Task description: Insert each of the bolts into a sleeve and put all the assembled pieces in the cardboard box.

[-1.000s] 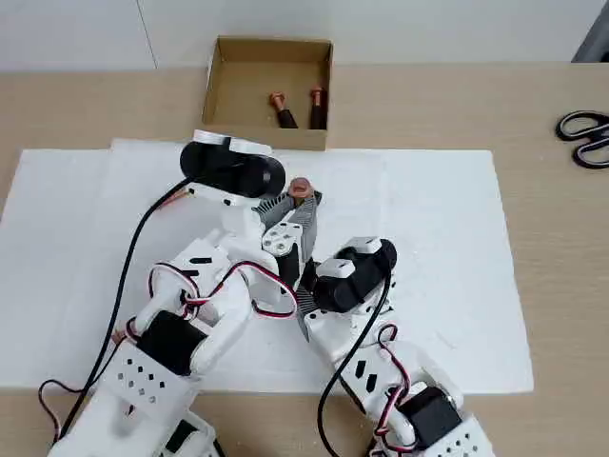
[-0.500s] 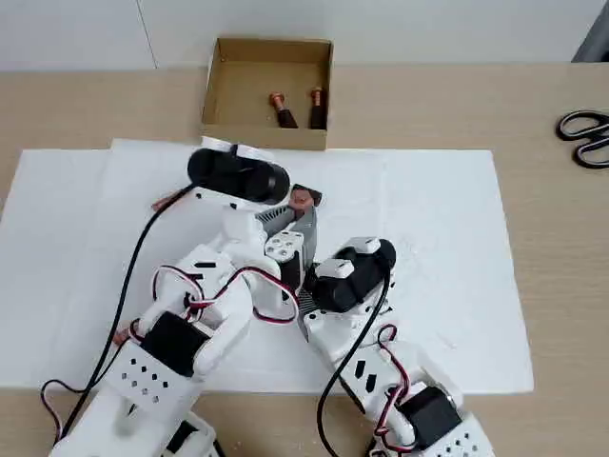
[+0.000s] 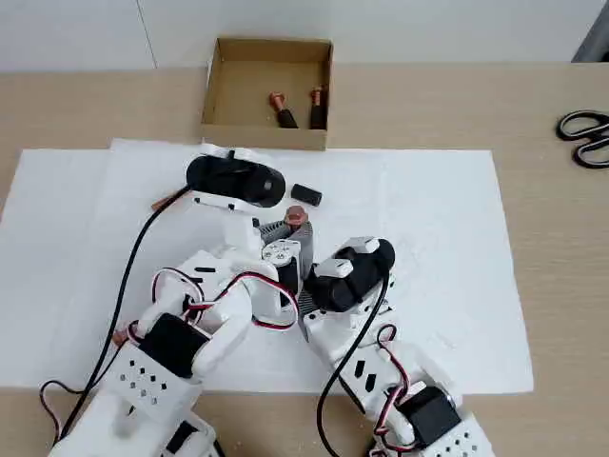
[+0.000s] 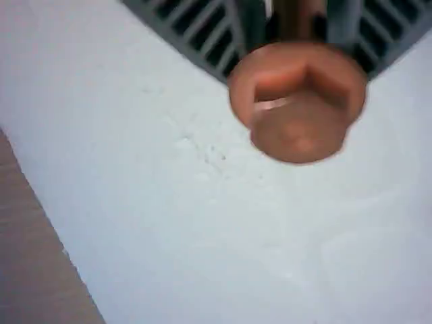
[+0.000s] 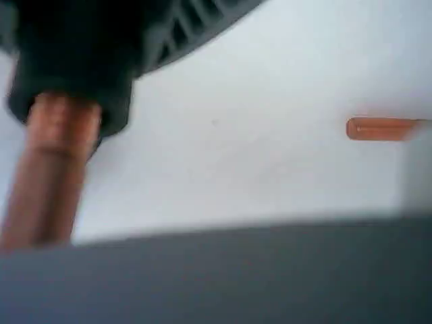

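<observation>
My left gripper [image 3: 289,230] is shut on a copper bolt [image 3: 295,215], head up, above the middle of the white sheet. In the left wrist view the bolt's hexagonal head [image 4: 297,101] sticks out past the grey fingers [image 4: 202,40]. In the right wrist view my right gripper [image 5: 81,40] is shut on a black sleeve [image 5: 67,74], with the copper shaft [image 5: 50,175] coming out of it. A loose sleeve [image 3: 305,195] lies just beyond the held bolt. A loose bolt [image 3: 167,200] [image 5: 381,128] lies to the left. The cardboard box [image 3: 266,138] holds two assembled pieces [image 3: 282,109].
The white sheet [image 3: 447,248] covers most of the wooden table. Black scissors [image 3: 585,136] lie at the far right edge. Both arms crowd the near middle, and the left arm's cable [image 3: 124,276] trails across the sheet's left half.
My left gripper has drawn back from the box toward the near edge with the bolt, leaving the loose sleeve uncovered. The right arm has hardly moved.
</observation>
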Robot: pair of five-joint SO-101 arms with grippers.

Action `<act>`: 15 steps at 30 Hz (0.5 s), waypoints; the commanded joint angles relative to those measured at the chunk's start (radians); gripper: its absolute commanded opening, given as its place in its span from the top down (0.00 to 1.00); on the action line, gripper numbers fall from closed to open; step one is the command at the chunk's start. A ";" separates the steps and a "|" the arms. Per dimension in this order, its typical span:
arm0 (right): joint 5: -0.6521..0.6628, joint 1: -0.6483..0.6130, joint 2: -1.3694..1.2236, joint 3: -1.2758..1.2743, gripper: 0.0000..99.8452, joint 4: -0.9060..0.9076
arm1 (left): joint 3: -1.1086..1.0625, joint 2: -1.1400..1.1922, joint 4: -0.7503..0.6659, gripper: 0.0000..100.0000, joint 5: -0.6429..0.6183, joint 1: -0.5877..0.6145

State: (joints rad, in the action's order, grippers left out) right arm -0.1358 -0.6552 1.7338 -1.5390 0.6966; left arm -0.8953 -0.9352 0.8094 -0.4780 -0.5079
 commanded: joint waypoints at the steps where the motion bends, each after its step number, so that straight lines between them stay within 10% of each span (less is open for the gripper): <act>1: -0.006 0.001 0.019 0.015 1.00 -0.005 | -0.010 -0.021 0.006 1.00 -0.006 -0.003; 15: -0.006 0.001 0.019 0.015 1.00 -0.005 | -0.047 -0.021 0.074 1.00 0.044 -0.057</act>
State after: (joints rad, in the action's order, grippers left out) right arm -0.1389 -0.6506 1.7338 -1.5390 0.6981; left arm -0.9490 -0.9413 0.8508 -0.4457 -0.5631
